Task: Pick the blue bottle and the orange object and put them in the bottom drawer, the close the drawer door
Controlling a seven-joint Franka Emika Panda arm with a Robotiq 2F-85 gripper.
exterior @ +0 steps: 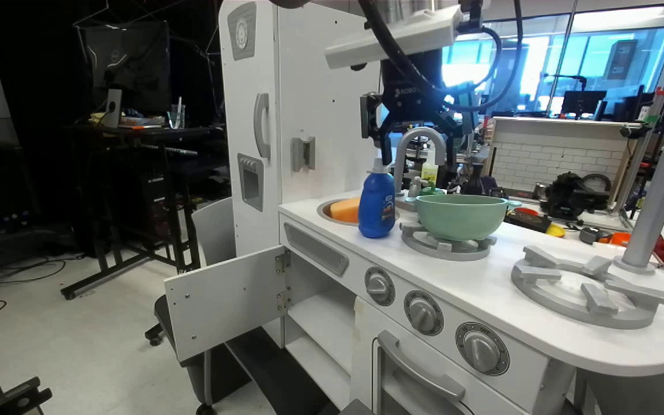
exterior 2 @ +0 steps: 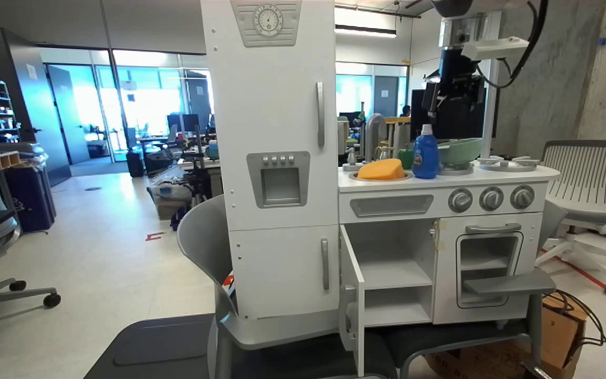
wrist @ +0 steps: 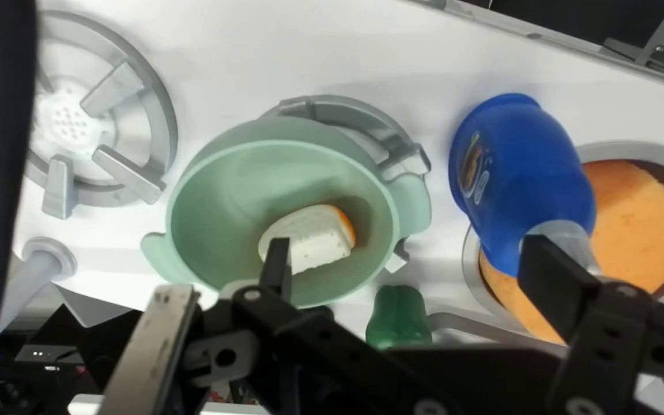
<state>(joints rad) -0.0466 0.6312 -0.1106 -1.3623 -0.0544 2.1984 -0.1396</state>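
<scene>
**Empty Robotiq gripper (wrist: 415, 268) hangs above the blue detergent bottle (wrist: 519, 178), off its centre**

The fingers (wrist: 557, 288) are spread wide and hold nothing. The bottle stands upright on the counter (wrist: 286, 63), below the gripper, so its long axis runs nearly parallel to the fingers. In the wrist view it lies toward the right-hand finger of that view, not in the middle of the gap; probably a sideways shift is needed before the descent. The orange sponge (wrist: 637, 230) lies beyond the bottle from the gripper, in the sink basin (wrist: 643, 151). Well below the gripper is the lower cupboard compartment (exterior 2: 397, 310), its door (exterior: 225, 300) standing open.
</scene>
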